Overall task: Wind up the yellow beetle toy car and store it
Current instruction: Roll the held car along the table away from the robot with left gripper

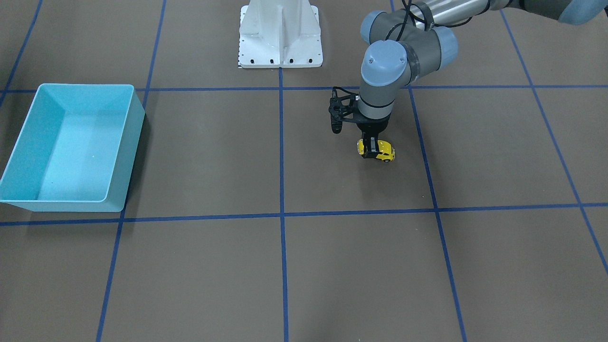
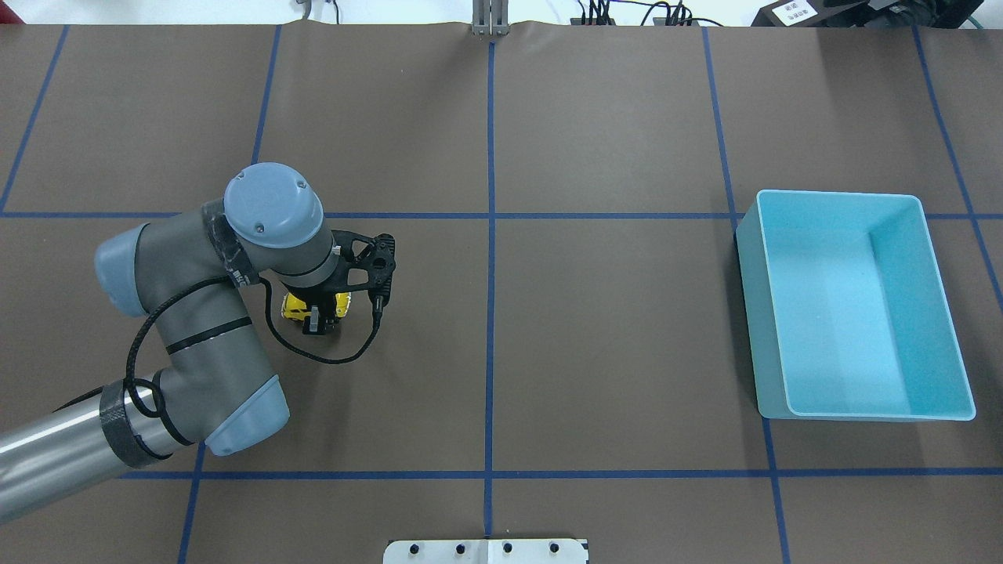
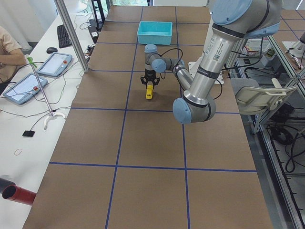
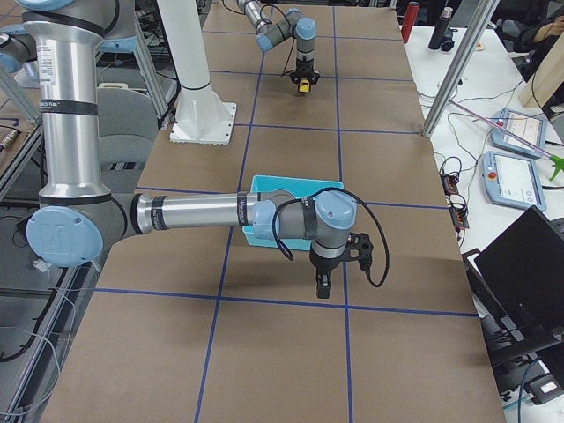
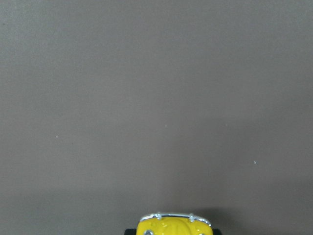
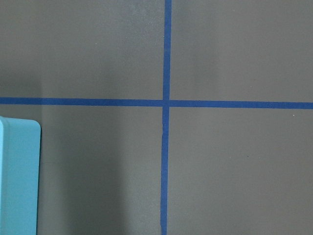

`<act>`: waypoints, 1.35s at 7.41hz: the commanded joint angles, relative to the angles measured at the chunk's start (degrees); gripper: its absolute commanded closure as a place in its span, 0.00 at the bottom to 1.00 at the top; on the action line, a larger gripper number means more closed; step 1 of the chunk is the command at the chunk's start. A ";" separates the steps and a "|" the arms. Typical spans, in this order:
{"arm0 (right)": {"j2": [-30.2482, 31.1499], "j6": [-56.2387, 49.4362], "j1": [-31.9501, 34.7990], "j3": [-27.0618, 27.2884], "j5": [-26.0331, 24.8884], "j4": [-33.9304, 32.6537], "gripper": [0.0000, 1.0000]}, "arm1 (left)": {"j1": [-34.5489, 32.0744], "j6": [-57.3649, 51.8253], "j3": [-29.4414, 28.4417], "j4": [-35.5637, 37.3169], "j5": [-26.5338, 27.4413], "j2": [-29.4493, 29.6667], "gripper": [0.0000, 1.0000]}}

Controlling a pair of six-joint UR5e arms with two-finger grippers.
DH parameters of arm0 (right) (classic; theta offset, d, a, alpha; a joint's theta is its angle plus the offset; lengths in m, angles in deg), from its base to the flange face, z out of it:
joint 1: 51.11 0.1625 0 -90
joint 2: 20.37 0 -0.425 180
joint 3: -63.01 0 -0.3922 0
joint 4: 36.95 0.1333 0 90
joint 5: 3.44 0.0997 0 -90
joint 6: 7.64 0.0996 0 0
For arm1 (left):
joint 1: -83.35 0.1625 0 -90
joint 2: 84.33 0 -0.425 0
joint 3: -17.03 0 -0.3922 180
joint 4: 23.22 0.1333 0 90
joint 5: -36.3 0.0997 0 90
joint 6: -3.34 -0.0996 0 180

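Note:
The yellow beetle toy car (image 1: pixel 383 152) is held just above the brown table mat, on my left side. My left gripper (image 1: pixel 371 148) points straight down with its fingers closed on the car's sides. The overhead view shows the same, with the gripper (image 2: pixel 315 315) over the car (image 2: pixel 294 307). The car's front end (image 5: pixel 173 225) shows at the bottom edge of the left wrist view. My right gripper (image 4: pixel 322 286) hangs over the mat just past the light blue bin (image 4: pixel 295 185); it shows only in the exterior right view, so I cannot tell whether it is open.
The light blue bin (image 2: pixel 748 313) stands empty on my right side; it also shows in the front-facing view (image 1: pixel 130 152) and its corner in the right wrist view (image 6: pixel 17 176). The white robot base (image 1: pixel 280 35) is at the table's middle edge. Blue tape lines cross the mat.

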 commanded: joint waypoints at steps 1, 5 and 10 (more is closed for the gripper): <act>0.00 0.00 0.00 0.00 0.00 0.00 0.01 | 0.00 1.91 -1.36 -0.03 0.05 0.82 1.00; 0.00 0.00 0.00 0.00 0.00 0.00 0.01 | -0.08 1.84 -3.56 -0.03 0.05 2.32 1.00; 0.00 0.00 0.00 0.00 0.00 0.00 0.01 | -0.52 1.13 -3.30 -0.12 0.05 1.09 1.00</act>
